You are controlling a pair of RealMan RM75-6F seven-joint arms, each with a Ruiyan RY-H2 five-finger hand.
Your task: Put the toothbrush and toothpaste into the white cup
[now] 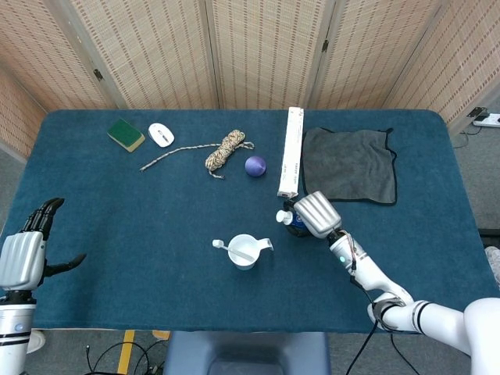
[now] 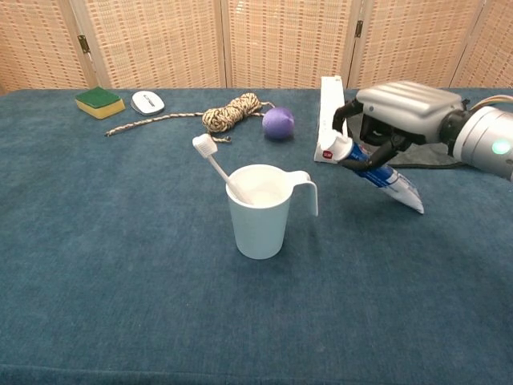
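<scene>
White cup near the middle of the blue tabletop — handle toward the robot's right; the toothbrush stands tilted inside it, head up and leaning left. Right hand, fingers clamped on the toothpaste, holds the tube clear of the tabletop to the right of the cup, cap end toward the cup and raised. Left hand — fingers apart, holding nothing — at the tabletop's left edge.
</scene>
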